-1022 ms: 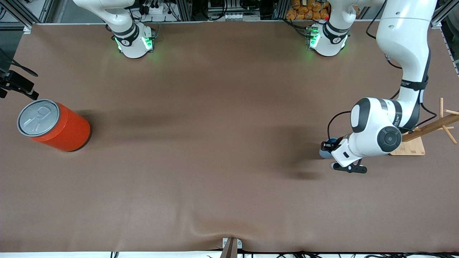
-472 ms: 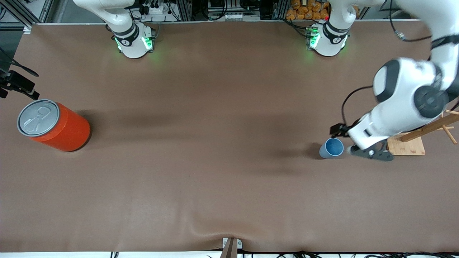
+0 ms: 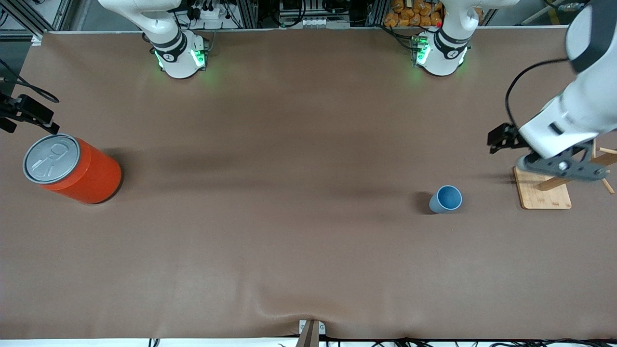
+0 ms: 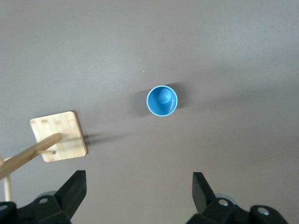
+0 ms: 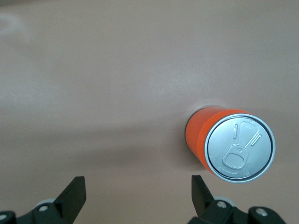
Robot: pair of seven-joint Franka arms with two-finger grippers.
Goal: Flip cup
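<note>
Standing upright on its base, mouth up, the cup [image 3: 446, 199] sits on the brown table [image 3: 289, 231] toward the left arm's end, nearer the front camera than anything else there. Its long axis runs straight up, and the darker blue inside shows in the left wrist view [image 4: 162, 101]. Bare table lies all around it. Just toward the table's end from it, a wooden rack [image 3: 547, 190] stands on a square board, well clear of the cup. The left gripper [image 3: 561, 166] hangs over that board, fingers [image 4: 74, 191] spread apart and holding nothing. At the right arm's end stands an orange can [image 3: 72, 168], grey pull-tab top up, near the table edge. The right gripper [image 5: 138, 205] is over the table beside the can, fingers wide apart and empty.
</note>
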